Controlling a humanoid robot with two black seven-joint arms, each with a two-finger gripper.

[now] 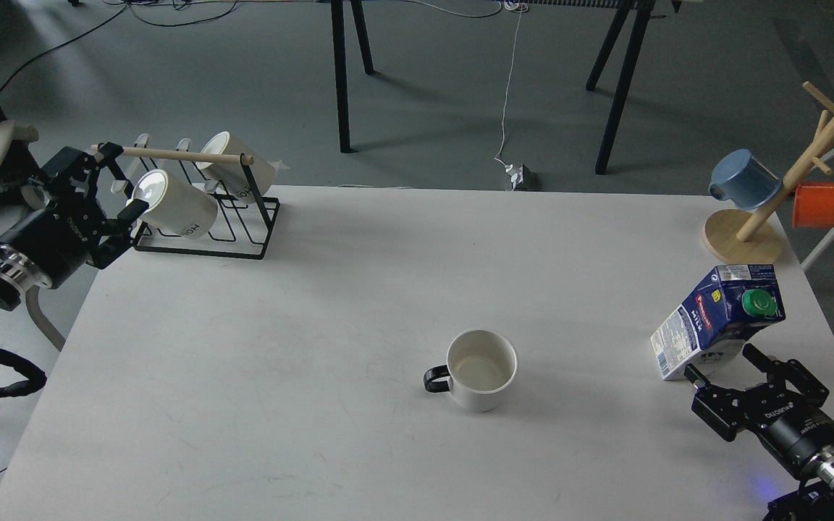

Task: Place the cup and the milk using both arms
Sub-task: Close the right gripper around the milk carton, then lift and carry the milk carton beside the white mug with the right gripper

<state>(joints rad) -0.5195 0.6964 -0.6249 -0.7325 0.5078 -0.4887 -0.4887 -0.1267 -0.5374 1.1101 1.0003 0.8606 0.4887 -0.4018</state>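
The cream-white cup (481,369) stands upright in the front middle of the white table (359,289), with its black handle pointing left. The blue and white milk (719,318) with the green cap stands free near the right edge. My right gripper (721,363) is open and empty, low over the table just in front of the milk's base, not touching it. My left gripper (116,181) is open and empty at the far left, beside the mug rack and far from the cup.
A black wire rack (236,239) with two white lettered mugs (174,206) stands at the back left corner. A wooden mug tree (743,235) with a blue mug (744,181) and an orange mug (822,205) stands at the back right.
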